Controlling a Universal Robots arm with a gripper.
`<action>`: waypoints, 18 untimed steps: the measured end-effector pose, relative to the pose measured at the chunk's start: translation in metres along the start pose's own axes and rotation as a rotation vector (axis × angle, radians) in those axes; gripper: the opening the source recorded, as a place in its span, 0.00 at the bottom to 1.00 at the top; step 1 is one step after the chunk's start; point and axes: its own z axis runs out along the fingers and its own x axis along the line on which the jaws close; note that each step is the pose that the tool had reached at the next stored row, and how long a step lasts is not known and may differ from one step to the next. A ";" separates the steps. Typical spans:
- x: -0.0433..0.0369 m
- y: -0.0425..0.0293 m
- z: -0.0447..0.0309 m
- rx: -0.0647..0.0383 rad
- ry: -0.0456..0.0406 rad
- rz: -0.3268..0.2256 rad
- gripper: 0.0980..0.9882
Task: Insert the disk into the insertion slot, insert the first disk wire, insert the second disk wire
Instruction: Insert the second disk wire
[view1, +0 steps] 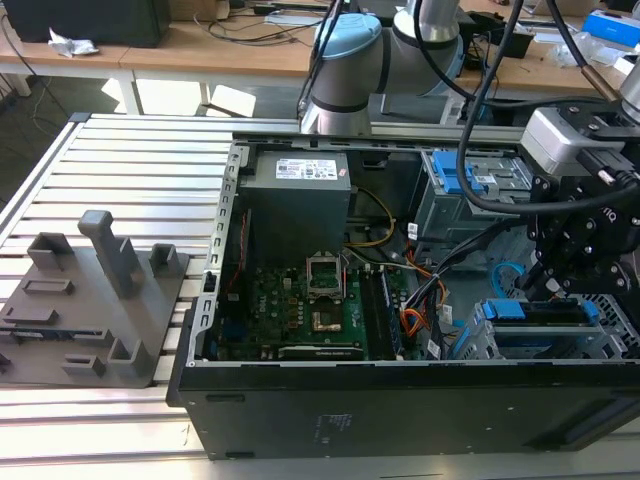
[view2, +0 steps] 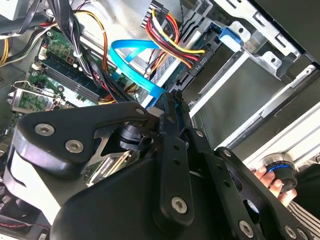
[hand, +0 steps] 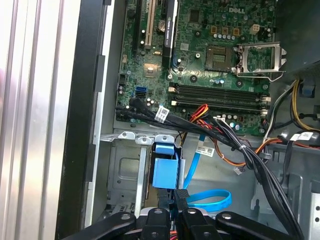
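While my gripper (view1: 560, 290) hangs at the exterior view's right edge over the disk (view1: 540, 312), blue carrier seated in the grey insertion slot (view1: 535, 345) at lower right, I judge the wire steps are in hand. In the second wrist view my fingers (view2: 172, 107) look pressed nearly together (holding what, I cannot tell) just below a blue flat cable (view2: 132, 60) at upper centre. In the first wrist view, black cable bundles (hand: 240, 150) crowd the carrier at lower centre; any approach needs care.
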 end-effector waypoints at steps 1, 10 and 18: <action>0.0000 0.0000 0.0005 0.000 0.0000 0.000 0.07; 0.0001 -0.0024 0.0038 0.000 -0.0004 0.000 0.07; 0.0007 -0.0105 0.0078 0.000 0.0000 0.000 0.07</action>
